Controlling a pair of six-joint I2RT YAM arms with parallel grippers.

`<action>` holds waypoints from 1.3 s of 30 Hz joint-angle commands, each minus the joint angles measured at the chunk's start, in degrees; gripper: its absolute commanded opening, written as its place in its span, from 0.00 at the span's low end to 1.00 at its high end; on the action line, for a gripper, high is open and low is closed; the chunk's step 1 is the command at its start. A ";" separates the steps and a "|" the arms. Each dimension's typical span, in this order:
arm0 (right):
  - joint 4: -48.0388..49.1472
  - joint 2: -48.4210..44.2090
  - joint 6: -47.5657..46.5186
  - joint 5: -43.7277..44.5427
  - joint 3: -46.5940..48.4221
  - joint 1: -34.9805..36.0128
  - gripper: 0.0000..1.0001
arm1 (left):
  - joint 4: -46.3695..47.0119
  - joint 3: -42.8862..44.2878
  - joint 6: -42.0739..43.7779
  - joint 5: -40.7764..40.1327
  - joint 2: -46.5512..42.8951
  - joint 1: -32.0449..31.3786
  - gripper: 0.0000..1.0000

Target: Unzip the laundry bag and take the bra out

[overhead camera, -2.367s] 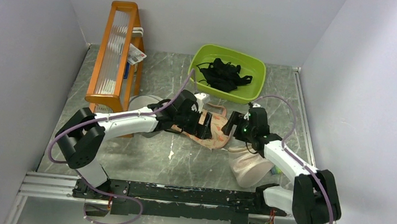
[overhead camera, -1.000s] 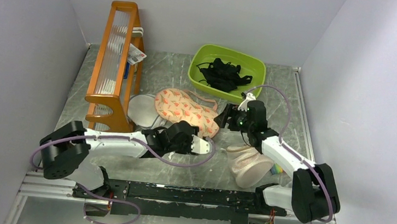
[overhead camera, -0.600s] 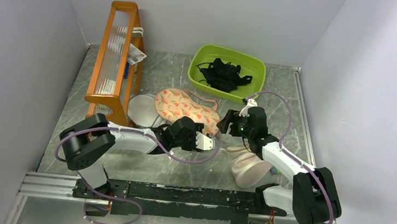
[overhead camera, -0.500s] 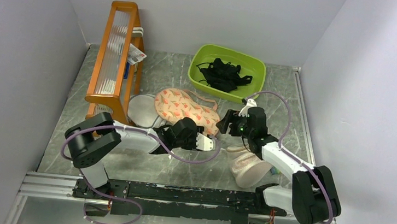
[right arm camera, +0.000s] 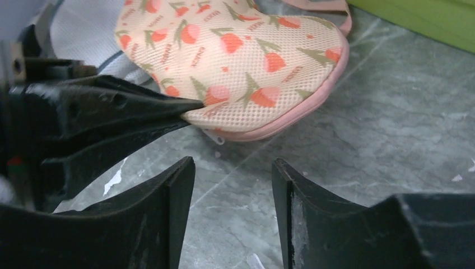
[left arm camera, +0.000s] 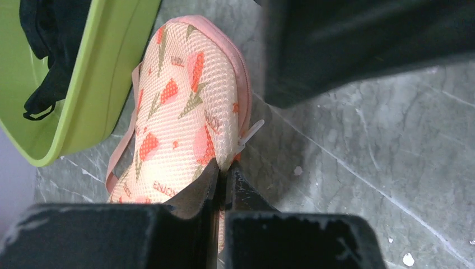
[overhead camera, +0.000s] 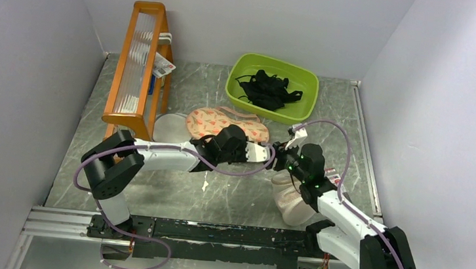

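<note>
The laundry bag (overhead camera: 223,121), cream mesh with an orange-pink print and pink zip edging, lies on the table in front of the green bin. My left gripper (overhead camera: 269,149) is shut on the bag's near right edge. In the left wrist view the bag (left arm camera: 185,106) has its fabric pinched between the closed jaws of the left gripper (left arm camera: 225,170). My right gripper (overhead camera: 283,159) hovers just right of it, open and empty. In the right wrist view the right gripper (right arm camera: 232,171) is a little short of the bag (right arm camera: 235,50) and its small white zip pull (right arm camera: 216,137). The bra is hidden.
A green bin (overhead camera: 305,88) holding black strappy garments (overhead camera: 267,88) stands at the back. An orange rack (overhead camera: 138,65) stands at the left, a round grey-white mesh disc (overhead camera: 167,128) beside it. A plain beige mesh pouch (overhead camera: 291,202) lies under the right arm.
My left gripper moved up from the near side to the bag's edge and shut on it. My right arm swung up and in toward the same corner, its jaws narrowing a little.
</note>
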 commanded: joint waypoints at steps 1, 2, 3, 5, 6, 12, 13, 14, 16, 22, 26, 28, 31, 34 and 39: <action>5.89 -2.71 -2.89 -0.38 -1.95 1.66 0.51 | -3.83 3.31 -4.80 -0.31 -0.86 0.82 0.07; 6.75 -2.91 -3.04 -0.28 -2.45 1.91 0.51 | -3.98 3.41 -5.38 -0.20 -1.26 1.01 0.07; 7.55 -2.88 -3.14 -0.32 -2.87 2.01 0.50 | -3.97 3.29 -5.91 -0.21 -1.69 1.34 0.07; 8.36 -2.13 -3.31 -0.98 -3.14 2.19 0.50 | -4.69 3.29 -6.01 0.71 -2.20 1.57 0.07; 8.76 -1.47 -3.36 -1.57 -2.96 2.32 0.49 | -5.43 3.52 -5.87 1.10 -2.29 1.54 0.07; 11.70 4.30 -3.25 -5.62 -1.90 3.22 0.41 | -6.34 4.20 -6.48 1.80 -3.24 1.62 0.07; 12.65 5.02 -3.18 -6.12 -1.84 3.58 0.39 | -6.53 4.33 -6.55 1.98 -3.28 1.62 0.07; 13.13 5.71 -3.30 -6.53 -1.71 3.98 0.37 | -6.73 4.50 -6.65 2.08 -3.33 1.57 0.07; 13.43 6.92 -3.61 -6.52 -1.52 4.78 0.36 | -6.88 4.73 -6.83 2.00 -3.25 1.60 0.07; 15.29 9.28 -1.98 -4.04 -1.42 5.09 0.37 | -8.07 5.92 -8.21 3.99 -3.37 1.51 0.07; 17.94 10.10 -0.39 -2.97 -1.48 5.10 0.38 | -7.58 5.78 -8.82 5.18 -4.25 1.43 0.07; 19.77 10.45 0.64 -2.30 -1.99 5.10 0.38 | -7.36 5.63 -8.96 5.53 -4.67 1.43 0.07; 21.49 10.53 1.38 -1.13 -2.61 5.10 0.38 | -7.55 5.73 -8.88 5.67 -4.85 1.28 0.07; 21.76 10.92 1.47 -1.01 -2.44 5.10 0.38 | -8.17 5.99 -8.85 5.84 -4.95 1.10 0.07; 23.84 12.29 2.03 -3.03 -2.40 5.10 0.32 | -8.83 6.38 -8.70 6.68 -4.59 1.01 0.07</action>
